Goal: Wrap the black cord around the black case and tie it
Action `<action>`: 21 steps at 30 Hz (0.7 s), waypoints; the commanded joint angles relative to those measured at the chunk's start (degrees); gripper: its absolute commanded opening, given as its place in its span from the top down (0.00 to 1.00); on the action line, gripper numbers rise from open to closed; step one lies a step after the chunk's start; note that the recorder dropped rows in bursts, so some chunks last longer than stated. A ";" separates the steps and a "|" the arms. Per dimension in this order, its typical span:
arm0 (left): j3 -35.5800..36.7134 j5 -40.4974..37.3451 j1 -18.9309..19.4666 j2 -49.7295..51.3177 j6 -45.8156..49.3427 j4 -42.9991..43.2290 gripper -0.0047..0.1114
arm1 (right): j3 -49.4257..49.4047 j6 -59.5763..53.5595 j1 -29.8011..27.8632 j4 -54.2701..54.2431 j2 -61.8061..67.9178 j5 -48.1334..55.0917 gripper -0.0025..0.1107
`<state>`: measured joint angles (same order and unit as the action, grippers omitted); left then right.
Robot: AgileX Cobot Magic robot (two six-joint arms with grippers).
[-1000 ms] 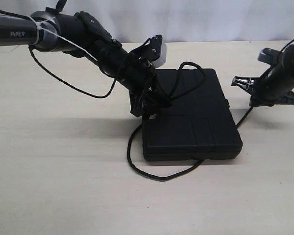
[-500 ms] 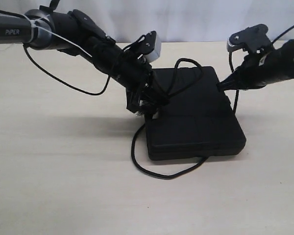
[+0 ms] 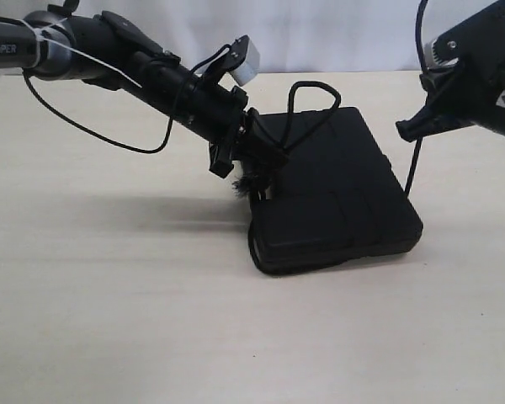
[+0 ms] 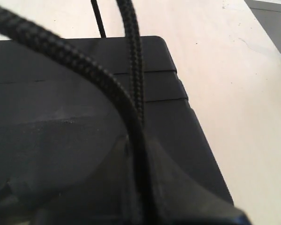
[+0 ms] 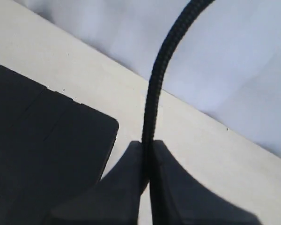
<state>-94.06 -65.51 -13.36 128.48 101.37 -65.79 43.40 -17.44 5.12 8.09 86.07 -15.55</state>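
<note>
**While pinched at both ends, running beneath the case**

Though cut off at the left edge of the exterior view, plainly a dark jointed arm (image 3: 135, 63), ending in the left gripper (image 3: 261, 164) at the left edge of the black case (image 3: 337, 194). Jaws pressed together on the black cord (image 3: 296, 87); in the left wrist view, two braided strands running into the slit between the blurred fingers (image 4: 178, 187). Fuzzy, frayed knot (image 3: 241, 182) hanging just below that gripper. Farther right, a rounded loop of cord standing over the case's far edge; another stretch hugging the near-left corner, partly hidden beneath. Case lying on the pale wood-grain table (image 3: 109, 295): matte, rectangular, round-cornered, scored with moulded grooves. At far right, right gripper (image 3: 406, 130) raised above the table, partly cropped by the frame. Jaws clamped on one taut braided strand dropping beside the case's right edge.
</note>
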 commanded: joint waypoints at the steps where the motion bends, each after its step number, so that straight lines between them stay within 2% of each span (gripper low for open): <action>1: 0.26 -0.29 0.06 -0.24 -0.39 -1.20 0.96 | -2.47 0.30 -0.06 0.48 -4.20 -8.83 0.94; 4: 0.26 -0.29 0.06 -0.24 -0.39 -1.45 0.96 | -3.99 0.98 -0.06 4.15 -5.98 -9.69 0.94; 8: 0.26 -0.40 0.06 -0.24 -0.39 -2.71 0.96 | -4.37 6.93 -0.06 15.95 -8.30 -11.39 0.94; 10: 0.26 -0.40 0.06 -0.24 -0.39 -3.63 0.96 | -4.37 8.12 -0.06 28.07 -8.56 -8.45 0.94; 11: 0.26 -1.00 0.06 -0.24 -0.39 -4.57 0.96 | -4.37 10.91 -0.06 37.71 -8.30 -5.55 0.94; 12: 0.26 -2.53 0.06 -0.24 1.07 -4.82 0.96 | -4.37 12.80 -0.06 41.23 -8.07 -4.05 0.94; 15: 0.26 -4.45 1.56 -0.24 5.47 -5.84 0.96 | -4.37 12.82 -0.06 43.86 -8.07 2.27 0.94; 17: 0.43 -4.45 4.10 -0.24 6.93 -8.64 0.96 | -4.37 12.82 -0.06 47.57 -7.55 10.78 0.94; 21: 0.68 -4.45 5.75 0.07 10.14 -8.77 0.96 | -6.93 3.97 1.07 50.50 -4.59 10.86 0.94</action>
<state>-93.46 -69.10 -7.70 128.76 109.35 -72.43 37.60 -8.69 5.39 56.69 80.15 -4.47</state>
